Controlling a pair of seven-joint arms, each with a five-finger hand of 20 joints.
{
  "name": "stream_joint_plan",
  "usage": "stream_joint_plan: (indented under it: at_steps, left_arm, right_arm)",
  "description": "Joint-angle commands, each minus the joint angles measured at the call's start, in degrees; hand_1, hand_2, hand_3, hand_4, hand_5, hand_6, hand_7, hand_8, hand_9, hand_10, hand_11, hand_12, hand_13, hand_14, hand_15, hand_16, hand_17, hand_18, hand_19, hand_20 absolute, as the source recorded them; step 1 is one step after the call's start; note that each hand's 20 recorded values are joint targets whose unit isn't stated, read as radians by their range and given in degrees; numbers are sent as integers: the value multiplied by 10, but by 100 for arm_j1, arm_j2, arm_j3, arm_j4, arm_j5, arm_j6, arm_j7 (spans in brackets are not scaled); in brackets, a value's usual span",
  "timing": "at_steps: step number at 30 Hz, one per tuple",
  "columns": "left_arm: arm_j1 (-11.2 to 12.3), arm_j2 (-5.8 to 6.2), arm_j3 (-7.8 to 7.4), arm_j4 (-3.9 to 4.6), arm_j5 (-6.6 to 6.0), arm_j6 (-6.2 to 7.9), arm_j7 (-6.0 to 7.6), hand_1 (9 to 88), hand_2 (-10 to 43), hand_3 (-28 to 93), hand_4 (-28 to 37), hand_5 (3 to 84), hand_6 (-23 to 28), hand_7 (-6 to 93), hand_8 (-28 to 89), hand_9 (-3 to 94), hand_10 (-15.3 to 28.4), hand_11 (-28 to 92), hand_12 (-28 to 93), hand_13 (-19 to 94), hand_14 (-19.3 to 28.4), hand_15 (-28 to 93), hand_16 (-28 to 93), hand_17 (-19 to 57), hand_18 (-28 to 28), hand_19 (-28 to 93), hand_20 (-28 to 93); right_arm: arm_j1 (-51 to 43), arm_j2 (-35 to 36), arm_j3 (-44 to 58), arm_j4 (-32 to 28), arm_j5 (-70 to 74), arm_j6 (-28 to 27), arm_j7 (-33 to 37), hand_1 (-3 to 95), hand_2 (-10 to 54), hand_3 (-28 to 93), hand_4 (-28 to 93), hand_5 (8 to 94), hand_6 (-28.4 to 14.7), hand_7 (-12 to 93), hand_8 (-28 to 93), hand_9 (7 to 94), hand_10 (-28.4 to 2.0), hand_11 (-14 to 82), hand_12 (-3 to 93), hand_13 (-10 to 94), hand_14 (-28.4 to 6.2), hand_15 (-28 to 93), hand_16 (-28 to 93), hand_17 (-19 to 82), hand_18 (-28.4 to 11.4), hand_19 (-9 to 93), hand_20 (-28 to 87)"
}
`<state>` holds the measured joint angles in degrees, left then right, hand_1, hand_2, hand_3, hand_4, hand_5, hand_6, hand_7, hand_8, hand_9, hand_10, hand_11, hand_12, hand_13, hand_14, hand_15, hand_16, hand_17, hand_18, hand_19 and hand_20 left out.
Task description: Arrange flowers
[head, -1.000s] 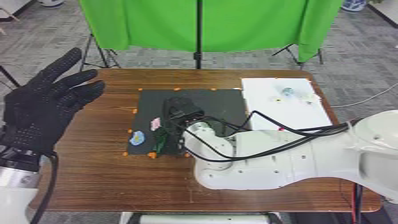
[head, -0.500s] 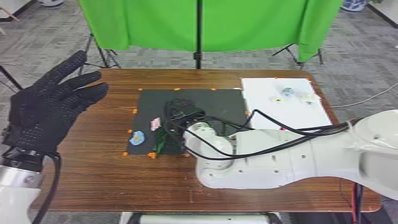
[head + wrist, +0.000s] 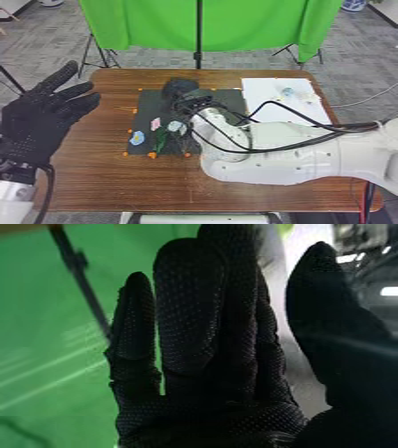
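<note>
In the head view, my right hand (image 3: pixel 181 88) is over the back edge of the black mat (image 3: pixel 206 96), behind the flower pieces. The right wrist view has my right hand (image 3: pixel 218 354) with straight fingers, thumb apart, holding nothing. On the mat's left part lie a blue flower piece (image 3: pixel 137 138), a pink piece (image 3: pixel 155 123), a dark green stem or leaf (image 3: pixel 161 138) and a pale bluish-white piece (image 3: pixel 176 126). My left hand (image 3: pixel 43 117) is raised at the left edge, its fingers extended and empty.
A white sheet (image 3: pixel 282 107) with small pale blue and yellowish pieces lies at the table's right. Orange markers (image 3: pixel 152 155) line the mat. My right arm and its black cables cross the table's right half. A green cloth (image 3: pixel 151 25) hangs behind.
My right hand has risen, uncovering the pale piece. The left hand has shifted slightly down and left.
</note>
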<state>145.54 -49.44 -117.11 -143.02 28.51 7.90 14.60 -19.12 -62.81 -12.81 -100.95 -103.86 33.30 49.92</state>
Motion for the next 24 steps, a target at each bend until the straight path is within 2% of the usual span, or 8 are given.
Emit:
stream_joint_plan:
  at_steps: [1, 4, 9, 12, 14, 17, 19, 24]
  left_arm:
    - [310, -185, -6, -100, 7, 194, 87, 225, 80, 755, -265, 287, 65, 167, -111, 270, 206, 270, 116, 202, 278, 497, -88, -91, 284, 574, 226]
    - [348, -219, 24, -111, 13, 207, 73, 225, 80, 754, -265, 287, 64, 166, -111, 269, 206, 270, 116, 202, 278, 496, -88, -91, 284, 574, 226]
    - [386, -251, 84, -93, -3, 248, 82, 225, 80, 755, -265, 286, 64, 166, -111, 270, 205, 270, 116, 202, 277, 496, -88, -91, 284, 574, 225]
    - [430, -317, 101, -93, 11, 222, 15, 225, 80, 754, -265, 286, 64, 166, -111, 270, 205, 271, 117, 202, 277, 497, -87, -91, 284, 574, 226]
    - [314, -295, 172, -51, -1, 225, -58, 224, 80, 754, -265, 286, 64, 166, -111, 270, 205, 271, 117, 202, 278, 497, -87, -91, 284, 574, 226]
    - [227, -262, 292, -18, -11, 276, -10, 225, 80, 754, -265, 286, 64, 166, -111, 270, 205, 271, 116, 202, 277, 497, -87, -91, 284, 574, 226]
    - [204, -243, 288, 6, -14, 210, -86, 225, 80, 755, -265, 286, 64, 167, -110, 270, 205, 271, 116, 203, 277, 497, -87, -91, 284, 575, 227]
    - [30, -174, 403, 48, -26, 209, -130, 225, 81, 754, -266, 286, 64, 166, -111, 270, 205, 271, 116, 203, 277, 497, -87, -91, 284, 575, 227]
  right_arm:
    - [-453, 1519, 1128, 48, 356, -482, 78, 383, -95, 762, -283, 612, 15, 150, -129, 848, -99, 235, 162, 795, -53, 597, 170, 315, -189, 872, 141]
    - [-988, 2000, 1927, 159, 849, -1135, 78, 344, -95, 760, -283, 550, 7, 135, -121, 784, -126, 210, 147, 764, -72, 594, 162, 298, -200, 860, 135]
    - [-1500, 2554, 2483, 316, 993, -1558, 366, 307, -90, 761, -283, 455, -1, 118, -114, 714, -159, 174, 131, 736, -93, 591, 145, 282, -214, 851, 128]
    - [-1662, 2710, 2512, 386, 874, -1698, 515, 301, -86, 758, -282, 446, -2, 115, -111, 709, -162, 173, 131, 735, -96, 595, 140, 280, -218, 852, 127]
    - [-1698, 2793, 2436, 420, 812, -1775, 623, 302, -85, 759, -282, 449, -1, 117, -111, 715, -162, 175, 131, 741, -96, 597, 138, 282, -219, 855, 127]
    - [-1629, 2834, 2216, 481, 775, -1935, 652, 304, -85, 758, -282, 451, -1, 118, -112, 719, -161, 177, 132, 747, -95, 599, 136, 285, -220, 858, 127]
    - [-1512, 2808, 1964, 519, 718, -1941, 705, 308, -86, 758, -282, 451, 0, 118, -112, 723, -158, 180, 133, 749, -91, 605, 138, 287, -220, 860, 127]
    - [-1507, 2644, 1816, 632, 629, -2056, 568, 312, -89, 759, -282, 447, 4, 119, -113, 728, -156, 190, 137, 749, -88, 628, 144, 289, -218, 863, 125]
